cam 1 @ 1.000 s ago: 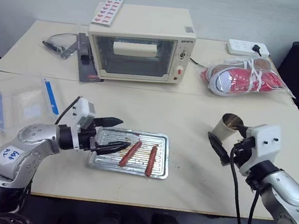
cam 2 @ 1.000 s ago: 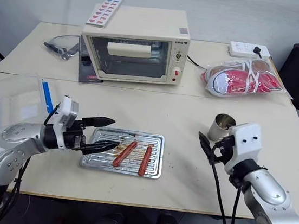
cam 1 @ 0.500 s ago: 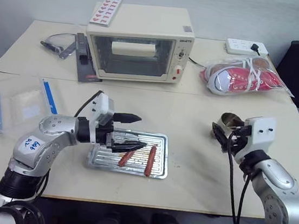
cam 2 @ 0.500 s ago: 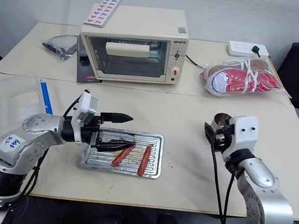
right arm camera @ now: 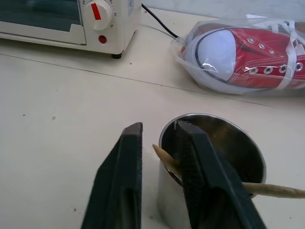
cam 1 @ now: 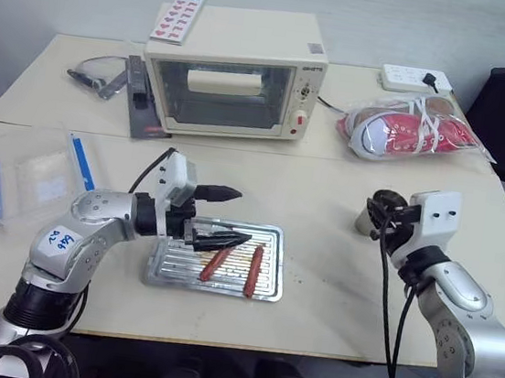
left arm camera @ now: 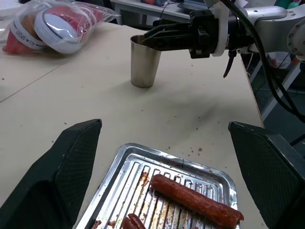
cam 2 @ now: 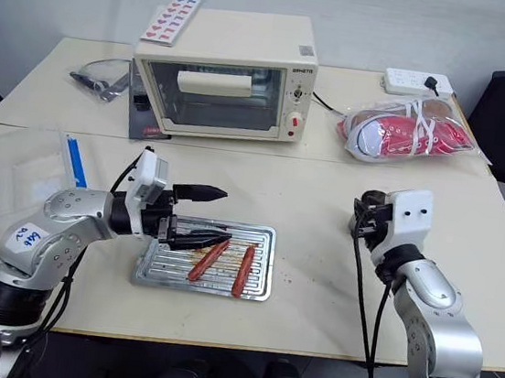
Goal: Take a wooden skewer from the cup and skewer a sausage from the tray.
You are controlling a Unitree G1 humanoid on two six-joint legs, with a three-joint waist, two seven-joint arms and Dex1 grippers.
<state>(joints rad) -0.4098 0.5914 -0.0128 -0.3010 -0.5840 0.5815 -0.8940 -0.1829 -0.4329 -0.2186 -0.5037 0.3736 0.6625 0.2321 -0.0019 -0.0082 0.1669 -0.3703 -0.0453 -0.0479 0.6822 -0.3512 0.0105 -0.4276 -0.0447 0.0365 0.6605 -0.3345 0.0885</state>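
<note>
Steel cup (right arm camera: 212, 162) stands on the surface by the right pincer (right arm camera: 159, 157), whose fingers straddle its rim, nearly pressed together beside a wooden skewer (right arm camera: 267, 190) leaning inside. Before lifting, confirm the stick is pinched. The left pincer (cam 1: 226, 215) hangs spread over the tray (cam 1: 264, 283).

My left gripper (left arm camera: 164, 179) spread wide above the tray (left arm camera: 143, 183), nothing between, right gripper (left arm camera: 157, 37) at the cup (left arm camera: 143, 64) rim
</note>
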